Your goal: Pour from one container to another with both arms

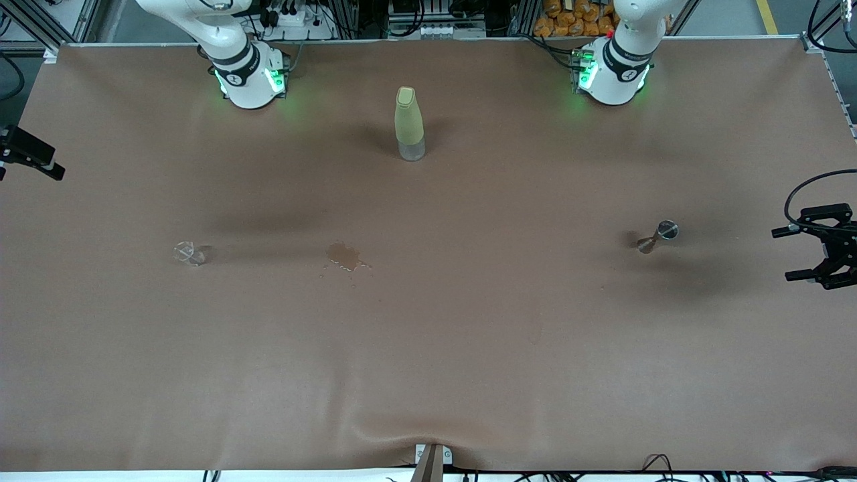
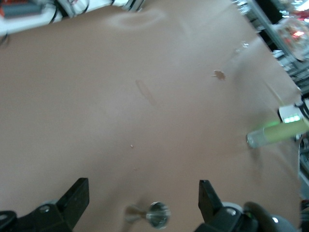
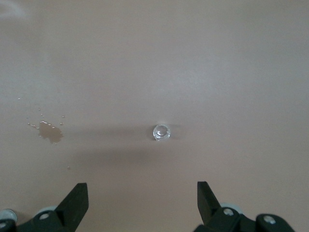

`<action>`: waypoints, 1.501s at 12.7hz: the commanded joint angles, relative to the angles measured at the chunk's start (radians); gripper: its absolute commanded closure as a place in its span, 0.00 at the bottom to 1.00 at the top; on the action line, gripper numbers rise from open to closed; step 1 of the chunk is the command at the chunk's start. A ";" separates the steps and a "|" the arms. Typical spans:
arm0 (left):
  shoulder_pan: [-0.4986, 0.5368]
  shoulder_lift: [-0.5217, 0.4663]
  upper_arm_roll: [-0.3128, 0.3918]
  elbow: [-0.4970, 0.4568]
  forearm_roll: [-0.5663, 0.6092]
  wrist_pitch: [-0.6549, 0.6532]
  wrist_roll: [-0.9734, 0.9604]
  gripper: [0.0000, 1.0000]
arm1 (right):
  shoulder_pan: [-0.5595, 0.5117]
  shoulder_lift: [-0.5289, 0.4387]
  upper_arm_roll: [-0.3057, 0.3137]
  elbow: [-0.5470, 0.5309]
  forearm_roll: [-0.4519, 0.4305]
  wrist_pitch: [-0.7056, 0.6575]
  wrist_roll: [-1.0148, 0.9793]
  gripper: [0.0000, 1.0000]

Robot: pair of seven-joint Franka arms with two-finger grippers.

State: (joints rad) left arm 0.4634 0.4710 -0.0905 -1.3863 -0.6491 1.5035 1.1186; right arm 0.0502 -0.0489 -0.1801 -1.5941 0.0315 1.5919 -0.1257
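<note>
- The left gripper hangs at the left arm's end of the table, jaws spread wide and holding nothing; the right gripper sits at the right arm's end, also wide open and empty.
- The cup stands on the table toward the right arm's end, well apart from the jigger, which stands toward the left arm's end. The bottle is upright between the two bases, nearer to the front camera than both.
- A brown spill with scattered droplets lies on the table between cup and jigger, closer to the cup.
- Risk: the cup is clear and tiny. In the right wrist view it shows only as a faint ring, so a slightly off-centre approach could knock it over rather than straddle it.
- Risk: the jigger's narrow waist and small foot make it tippy. In the left wrist view it sits between the open fingers; one finger landing first would likely topple or roll it.
- Risk: smooth glass and metal may slip in a two-finger pinch once lifted.
- Risk: the jigger's mouth is small, so any misalignment while tilting the cup would add to the spill.
- Risk: the table top under either piece may let it slide as the jaws close.
</note>
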 commanded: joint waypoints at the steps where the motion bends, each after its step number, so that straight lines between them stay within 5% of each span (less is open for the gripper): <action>1: -0.101 -0.067 0.008 0.013 0.127 0.000 -0.361 0.00 | 0.034 -0.028 -0.010 -0.035 0.017 0.017 0.026 0.00; 7: -0.279 -0.158 0.008 0.027 0.361 0.060 -1.029 0.00 | 0.028 -0.022 -0.013 -0.029 0.048 0.017 0.012 0.00; 11: -0.396 -0.199 0.008 0.018 0.563 0.058 -1.181 0.00 | 0.037 -0.011 -0.012 -0.027 0.056 0.049 0.014 0.00; 15: -0.396 -0.236 -0.011 -0.034 0.569 0.128 -1.201 0.00 | 0.036 -0.011 -0.012 -0.027 0.085 0.053 0.012 0.00; 19: -0.472 -0.360 0.014 -0.186 0.569 0.262 -1.276 0.00 | 0.030 -0.012 -0.012 -0.027 0.085 0.042 0.012 0.00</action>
State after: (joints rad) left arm 0.0378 0.2160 -0.0972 -1.4459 -0.1000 1.6900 -0.0963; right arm 0.0738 -0.0483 -0.1812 -1.6105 0.1038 1.6346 -0.1198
